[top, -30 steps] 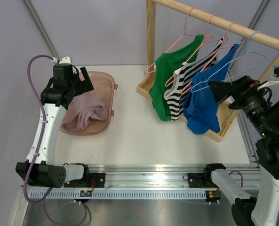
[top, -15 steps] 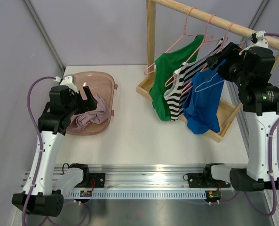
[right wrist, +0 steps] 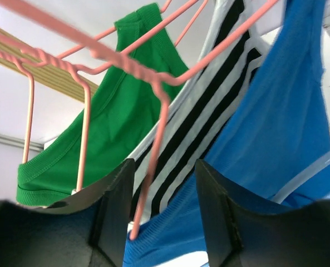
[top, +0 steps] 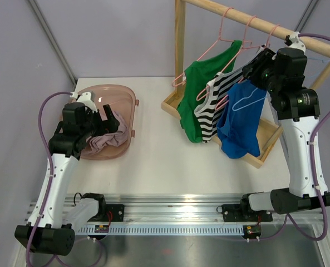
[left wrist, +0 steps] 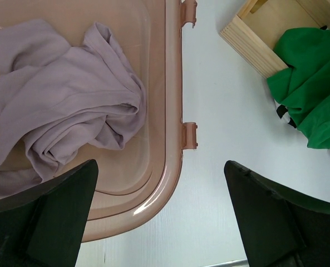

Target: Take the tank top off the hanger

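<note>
Three garments hang side by side from a slanted wooden rail [top: 209,6] at the counter's [top: 153,161] far right: a green tank top [top: 192,94], a black-and-white striped tank top [top: 212,105] and a blue tank top [top: 240,122]. The right gripper [right wrist: 165,172] is nearer, at shoulder height by the striped one. Its jaws stand part-way apart around a pink wire hanger [right wrist: 153,139], clamping nothing, and the cloth hangs downward below them. The left gripper [left wrist: 160,167], jaws wide, hovers over a pink plastic basket [left wrist: 173,111], well apart. No writing is legible.

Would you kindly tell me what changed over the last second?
The right gripper swung across and slightly down to the hangers by the rail, jaws narrowing around a pink hanger. The left gripper drew back over the basket, open. The three tank tops stay hung.
</note>
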`<control>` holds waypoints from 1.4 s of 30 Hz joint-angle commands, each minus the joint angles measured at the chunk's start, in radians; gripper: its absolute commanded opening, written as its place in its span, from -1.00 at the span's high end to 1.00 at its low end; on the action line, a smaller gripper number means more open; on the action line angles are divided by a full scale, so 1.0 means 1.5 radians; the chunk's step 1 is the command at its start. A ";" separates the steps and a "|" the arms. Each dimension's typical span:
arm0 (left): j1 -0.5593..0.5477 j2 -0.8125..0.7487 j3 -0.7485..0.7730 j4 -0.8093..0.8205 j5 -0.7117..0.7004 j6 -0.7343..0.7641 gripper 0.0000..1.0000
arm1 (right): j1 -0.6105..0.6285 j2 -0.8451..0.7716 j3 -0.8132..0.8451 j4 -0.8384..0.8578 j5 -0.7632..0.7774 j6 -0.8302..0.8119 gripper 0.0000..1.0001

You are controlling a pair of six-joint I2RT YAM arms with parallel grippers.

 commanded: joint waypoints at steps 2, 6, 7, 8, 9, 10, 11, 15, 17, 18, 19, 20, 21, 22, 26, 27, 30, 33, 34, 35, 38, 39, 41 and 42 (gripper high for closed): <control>-0.006 -0.008 -0.010 0.036 0.027 0.012 -0.98 | 0.042 0.022 0.043 0.006 0.080 -0.012 0.09; -0.009 -0.004 -0.010 0.036 0.032 0.013 -0.98 | 0.084 0.022 0.056 0.006 0.133 -0.016 0.65; -0.010 -0.004 -0.010 0.036 0.033 0.013 -0.98 | 0.089 0.024 0.061 0.007 0.137 -0.016 0.72; -0.011 -0.005 -0.010 0.036 0.033 0.013 -0.98 | 0.099 0.024 0.065 0.006 0.139 -0.014 0.78; -0.011 -0.005 -0.011 0.036 0.033 0.014 -0.98 | 0.102 0.025 0.076 0.004 0.146 -0.011 0.86; -0.011 -0.005 -0.011 0.038 0.033 0.014 -0.98 | 0.106 0.025 0.079 0.004 0.146 -0.007 0.91; -0.011 -0.005 -0.012 0.037 0.034 0.014 -0.98 | 0.107 0.025 0.083 0.005 0.146 -0.005 1.00; -0.012 -0.005 -0.013 0.039 0.036 0.015 -0.98 | 0.111 0.027 0.125 0.002 0.146 0.011 1.00; -0.013 -0.004 -0.014 0.039 0.036 0.015 -0.98 | 0.111 0.026 0.137 0.004 0.144 0.015 1.00; -0.013 -0.004 -0.014 0.039 0.038 0.017 -0.98 | 0.112 0.026 0.152 0.005 0.137 0.020 1.00; -0.013 -0.003 -0.014 0.039 0.038 0.017 -0.98 | 0.113 0.027 0.161 0.001 0.133 0.023 1.00; -0.014 -0.005 -0.015 0.039 0.037 0.017 -0.98 | 0.112 0.028 0.170 -0.003 0.128 0.027 1.00; -0.014 -0.006 -0.015 0.040 0.038 0.018 -0.98 | 0.112 0.029 0.184 -0.009 0.112 0.031 1.00; -0.014 -0.006 -0.015 0.040 0.038 0.017 -0.98 | 0.112 0.027 0.188 -0.011 0.102 0.034 1.00; -0.015 -0.014 -0.014 0.039 0.037 0.020 -0.98 | 0.113 -0.018 0.133 0.000 0.048 0.054 1.00; -0.016 -0.021 -0.015 0.040 0.036 0.021 -0.98 | 0.113 -0.034 0.112 0.006 0.031 0.056 1.00; -0.023 -0.030 -0.013 0.040 0.036 0.022 -0.98 | 0.113 -0.105 0.021 0.022 0.008 0.062 1.00; -0.038 -0.035 -0.007 0.040 0.068 0.022 -0.98 | 0.113 -0.191 -0.067 0.023 -0.011 0.068 1.00; -0.052 -0.046 -0.002 0.040 0.078 0.020 -0.98 | 0.113 -0.215 -0.088 0.025 -0.020 0.068 1.00; -0.061 -0.055 0.000 0.043 0.085 0.016 -0.98 | 0.113 -0.255 -0.106 0.016 -0.028 0.067 1.00; -0.108 -0.105 0.009 0.066 0.075 -0.017 -0.98 | 0.114 -0.316 -0.156 -0.032 -0.091 0.042 1.00; -0.123 -0.119 0.011 0.071 0.060 -0.024 -0.98 | 0.114 -0.328 -0.171 -0.057 -0.122 0.017 1.00; -0.175 -0.151 0.011 0.087 0.046 -0.044 -0.98 | 0.113 -0.370 -0.210 -0.104 -0.146 -0.004 1.00; -0.195 -0.160 0.007 0.102 0.024 -0.052 -0.98 | 0.113 -0.388 -0.230 -0.108 -0.193 -0.008 1.00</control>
